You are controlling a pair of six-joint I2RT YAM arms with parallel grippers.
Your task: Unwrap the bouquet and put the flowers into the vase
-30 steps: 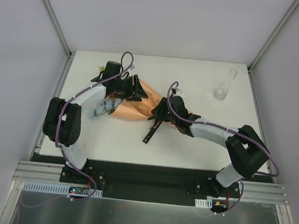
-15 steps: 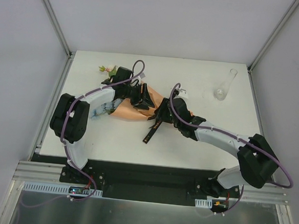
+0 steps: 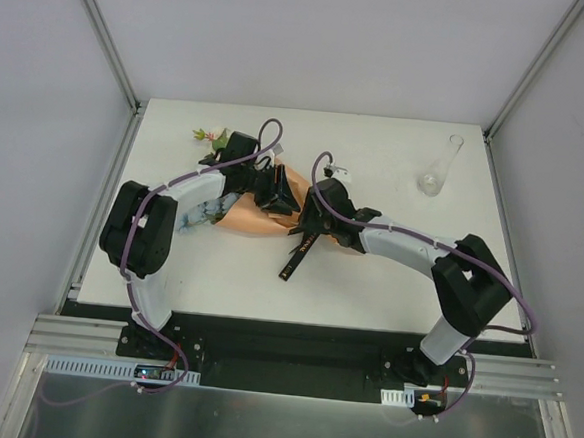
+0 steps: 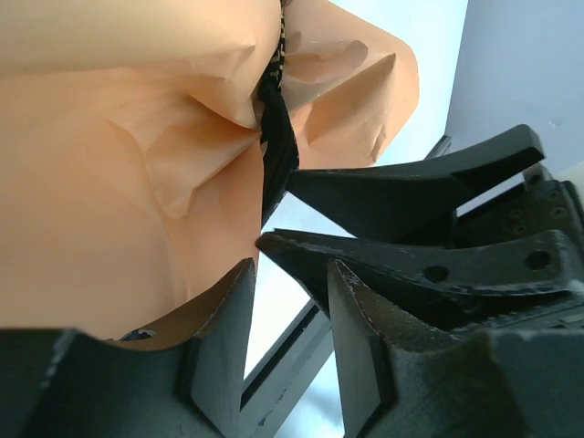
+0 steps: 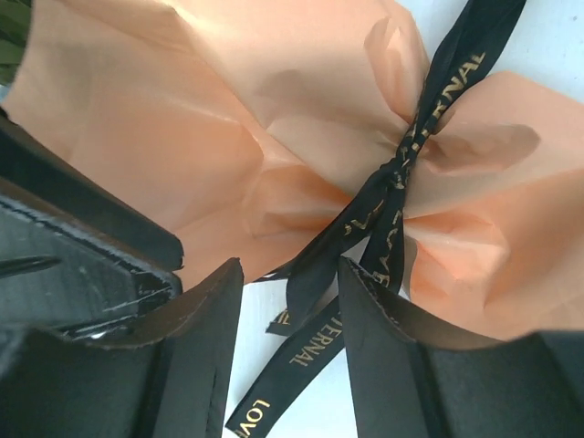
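Left gripper (image 4: 287, 274) has slid toward the black gold-lettered ribbon (image 5: 443, 87), facing right gripper (image 5: 290, 266), both with fingers apart, on the crumpled peach-paper bouquet (image 3: 255, 219) lying toward the table's (image 3: 368, 284) far-left corner.

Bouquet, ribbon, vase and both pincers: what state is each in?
Bouquet: lying down, still wrapped.
Ribbon: still knotted round the bouquet.
Vase: empty.
Left pincer: open, at the bouquet.
Right pincer: open, astride the ribbon's loose tails.
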